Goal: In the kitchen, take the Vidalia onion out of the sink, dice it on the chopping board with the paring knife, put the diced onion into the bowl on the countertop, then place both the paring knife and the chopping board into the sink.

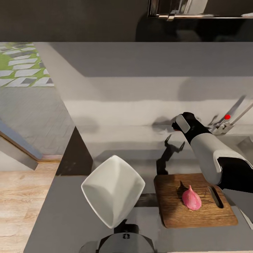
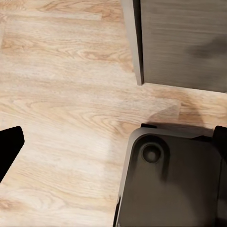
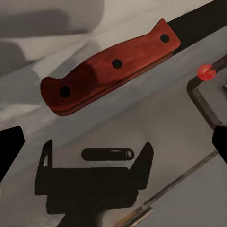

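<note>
- Holding the right claw (image 3: 113,142) released and spread wide, gripping nothing, just above the paring knife (image 3: 111,66) at the back of the counter (image 1: 70,211).
- Lining up on the reddish handle, which is lying slantwise to the fingers; risking a skewed pinch that could spin or squirt the knife along the glossy surface.
- Working close to the faucet (image 3: 205,72) and the sink edge, so risking a nudged knife sliding over the rim or a finger striking the chrome.
- Reaching over the chopping board (image 1: 196,211), with the forearm passing near the Vidalia onion (image 1: 191,198) resting on it; possibly brushing it and sending it rolling off.
- Leaving the bowl (image 1: 112,189) just beside the board, within range of a careless swing.
- Keeping the left claw (image 2: 113,142) released too, down over the wooden floor (image 2: 61,94).
</note>
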{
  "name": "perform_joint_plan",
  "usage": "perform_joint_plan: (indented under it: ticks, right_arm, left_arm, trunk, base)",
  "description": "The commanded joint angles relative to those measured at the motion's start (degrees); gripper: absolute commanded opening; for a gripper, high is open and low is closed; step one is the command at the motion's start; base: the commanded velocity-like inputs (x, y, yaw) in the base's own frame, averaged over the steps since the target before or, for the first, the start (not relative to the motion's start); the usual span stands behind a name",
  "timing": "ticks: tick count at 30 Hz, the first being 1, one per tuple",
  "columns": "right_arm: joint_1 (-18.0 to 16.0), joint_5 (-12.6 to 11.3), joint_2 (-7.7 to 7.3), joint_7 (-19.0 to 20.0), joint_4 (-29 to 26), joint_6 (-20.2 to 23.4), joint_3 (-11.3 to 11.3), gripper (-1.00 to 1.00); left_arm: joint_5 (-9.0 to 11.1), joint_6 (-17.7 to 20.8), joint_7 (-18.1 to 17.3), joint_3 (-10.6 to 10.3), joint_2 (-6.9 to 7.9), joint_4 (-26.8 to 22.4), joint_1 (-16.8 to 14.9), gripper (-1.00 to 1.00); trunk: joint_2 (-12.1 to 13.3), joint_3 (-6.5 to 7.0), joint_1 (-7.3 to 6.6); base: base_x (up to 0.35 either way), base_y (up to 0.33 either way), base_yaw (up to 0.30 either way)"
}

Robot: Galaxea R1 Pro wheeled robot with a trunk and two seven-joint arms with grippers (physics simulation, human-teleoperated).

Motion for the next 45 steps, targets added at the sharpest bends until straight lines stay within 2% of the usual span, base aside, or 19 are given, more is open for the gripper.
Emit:
perform_joint_plan:
  ticks: [1,23,34,39,42,45]
  right_arm:
    - [-0.03,-0.38,0.02,-0.33,-0.09,0.18,-0.05,1.00]
    - [0.02,-0.29,-0.24,-0.26,-0.21,0.18,-0.05,1.00]
    - [0.01,-0.53,-0.03,-0.27,-1.48,0.69,-0.22,1.00]
    - [0.01,-0.61,0.06,-0.39,-4.06,1.15,-0.30,1.00]
    - [-0.01,-1.04,0.11,-0.41,-5.29,1.61,-0.31,1.00]
    - [-0.03,-2.81,0.10,-0.41,-6.39,2.66,-0.31,1.00]
  left_arm:
    - [0.56,-0.16,0.26,-0.29,0.07,-0.07,0.02,1.00]
    - [0.54,-0.17,0.27,-0.31,0.07,-0.07,0.03,1.00]
    - [0.54,-0.18,0.26,-0.31,0.07,0.00,0.03,1.00]
    - [0.55,-0.17,0.28,-0.32,0.07,0.01,0.03,1.00]
    - [0.54,-0.17,0.26,-0.33,0.07,-0.01,0.02,1.00]
    - [0.55,-0.16,0.26,-0.34,0.07,0.01,0.01,1.00]
  trunk:
    - [-0.10,-0.17,0.04]
    - [-0.10,-2.01,0.04]
    - [-0.10,-2.11,0.04]
    - [-0.10,-2.11,0.04]
    - [-0.10,-2.11,0.04]
    - [-0.10,-2.11,0.04]
  base:
    - [0.088,0.030,0.000]
    - [0.020,0.011,0.000]
    - [0.000,0.000,0.000]
    - [0.000,0.000,0.000]
    - [0.000,0.000,0.000]
    - [0.000,0.000,0.000]
